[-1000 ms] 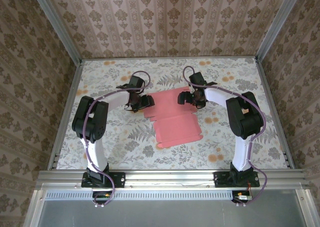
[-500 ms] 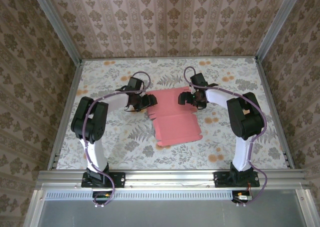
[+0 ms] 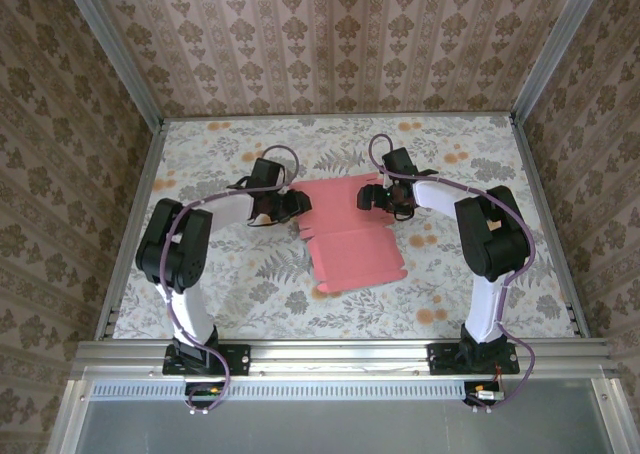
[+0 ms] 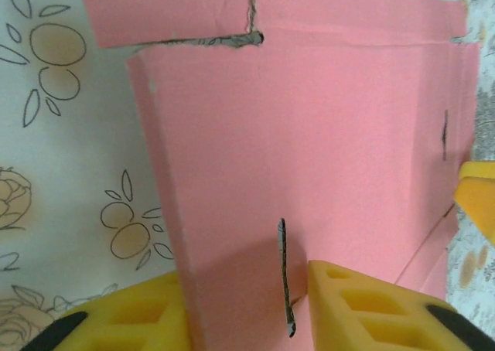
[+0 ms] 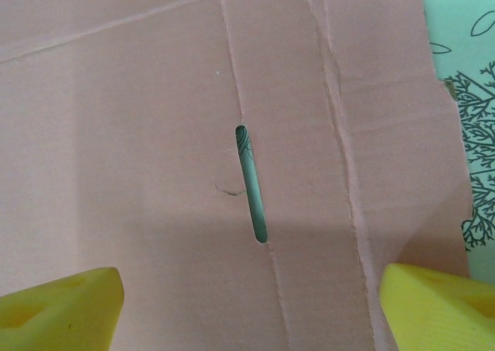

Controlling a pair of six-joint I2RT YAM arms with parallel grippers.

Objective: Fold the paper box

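- Wallpaper (image 3: 60, 124) with brown damask stripes covers the left wall, and the same print runs across the back and the right wall.
- Metal post (image 3: 110, 49) slants up from the far-left corner of the table (image 3: 220, 284), whose cover is pale with grey leaves and orange blooms.
- Left arm (image 3: 175, 249) bends over the left half of the table and reaches towards the middle.
- Left gripper (image 3: 288, 206) sits at the paper box's far-left corner. In the wrist view its yellow fingers (image 4: 116, 320) flank a raised pink flap (image 4: 232, 212). I cannot tell whether they pinch it or merely bracket it.
- Paper box (image 3: 352, 249) lies unfolded mid-table between the two grippers, pink face up and mostly flat, its near edge towards the arm bases.
- Slot (image 5: 251, 185) cut in the card shows the leaf print through it.
- Right gripper (image 3: 372, 196) hovers over the box's far-right corner with its jaws spread wide above the flat card, grasping nothing.
- Right arm (image 3: 490, 239) curves in from the right side of the table.
- Aluminium rail (image 3: 340, 354) runs along the near edge and carries both bases.
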